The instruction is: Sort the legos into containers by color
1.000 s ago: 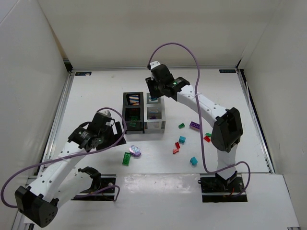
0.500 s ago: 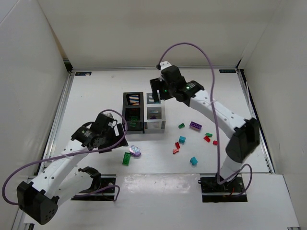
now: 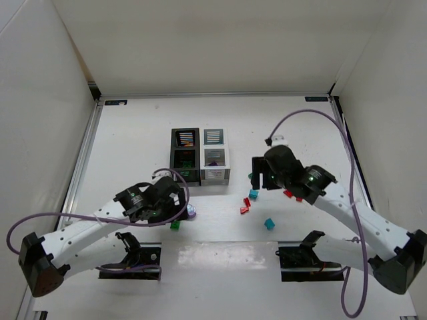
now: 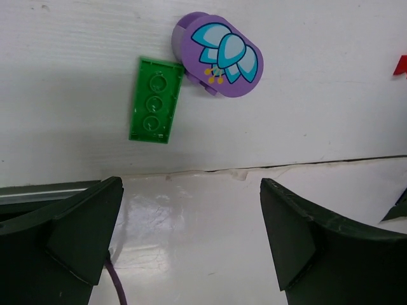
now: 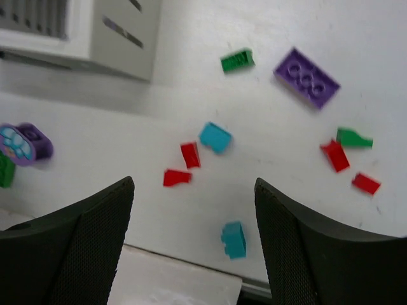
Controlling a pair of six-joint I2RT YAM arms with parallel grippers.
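The containers [image 3: 200, 179] stand as a 2x2 block at mid-table, black bins on the left and white on the right. A green brick [image 4: 156, 100] and a purple oval piece with a flower print [image 4: 219, 55] lie side by side, just ahead of my left gripper [image 4: 189, 213]. That gripper is open and holds nothing. My right gripper [image 5: 194, 210] hovers open and empty over scattered legos. Among them are a teal brick [image 5: 233, 239], two red pieces [image 5: 189, 154], another teal brick [image 5: 215, 137] and a purple plate [image 5: 306, 77].
More loose pieces lie to the right: a green one [image 5: 353, 137] and red ones [image 5: 334, 155]. A small green brick [image 5: 237, 60] sits near the white bin's corner [image 5: 121, 38]. A glossy strip [image 3: 233, 257] runs along the table's near edge by the arm bases.
My right arm has swung back from above the far white bin to over the loose legos, and its jaws have opened. My left arm has moved back and down toward the green brick.
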